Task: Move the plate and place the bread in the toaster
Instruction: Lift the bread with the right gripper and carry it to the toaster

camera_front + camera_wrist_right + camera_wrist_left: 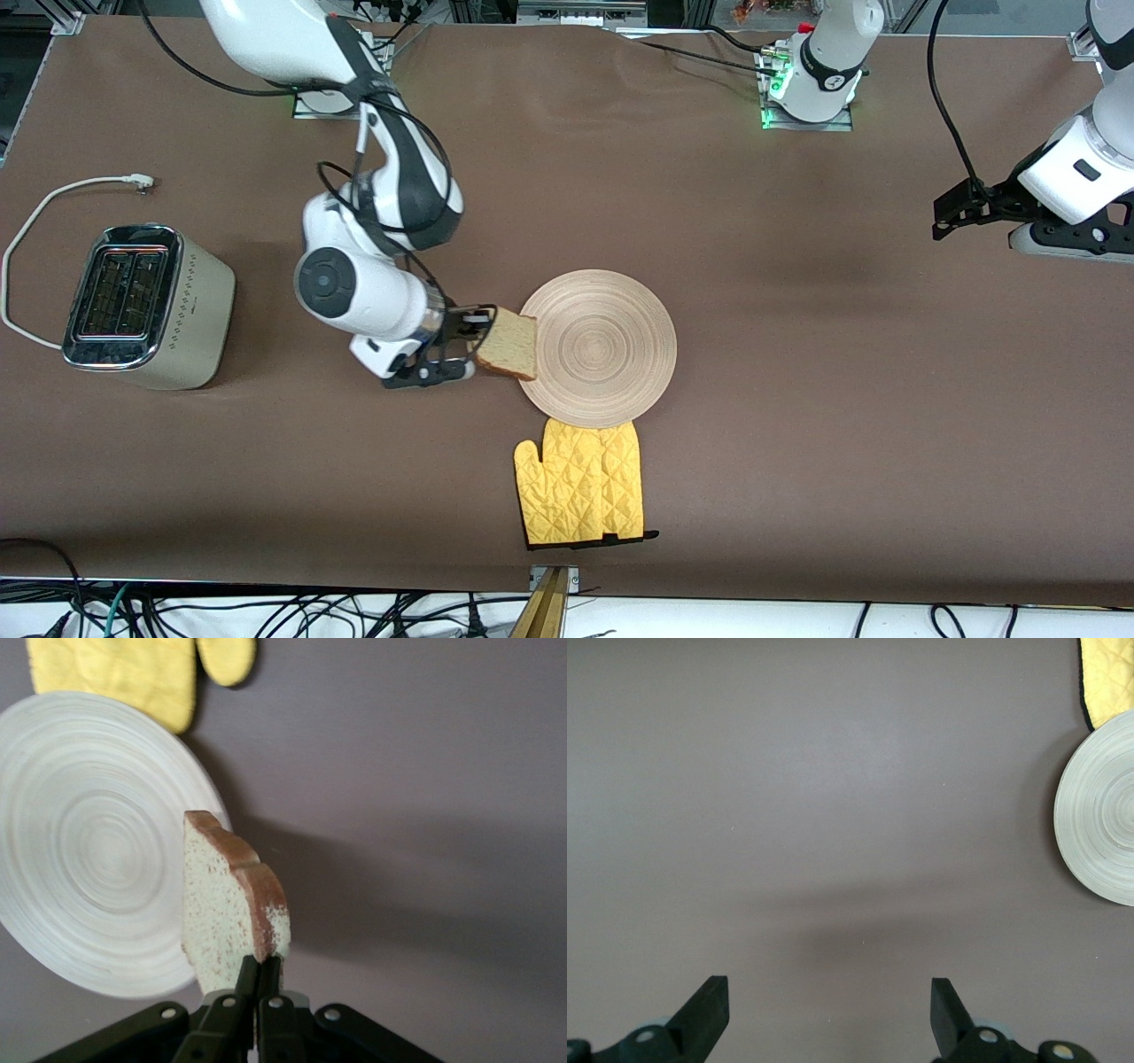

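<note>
The round wooden plate (604,347) lies mid-table, its near edge touching the yellow mitt; it also shows in the left wrist view (1101,810) and the right wrist view (84,842). My right gripper (478,344) is shut on the bread slice (510,345), holding it on edge over the plate's rim toward the right arm's end; the slice (221,899) stands up between the closed fingers (262,979). The cream toaster (146,307) stands at the right arm's end, slots up. My left gripper (952,215) waits open and empty over the left arm's end of the table (829,1010).
A yellow quilted oven mitt (582,482) lies nearer the front camera than the plate, partly under its rim. The toaster's white cord (35,226) loops on the table beside it. Bare brown tabletop (842,372) lies between plate and left arm.
</note>
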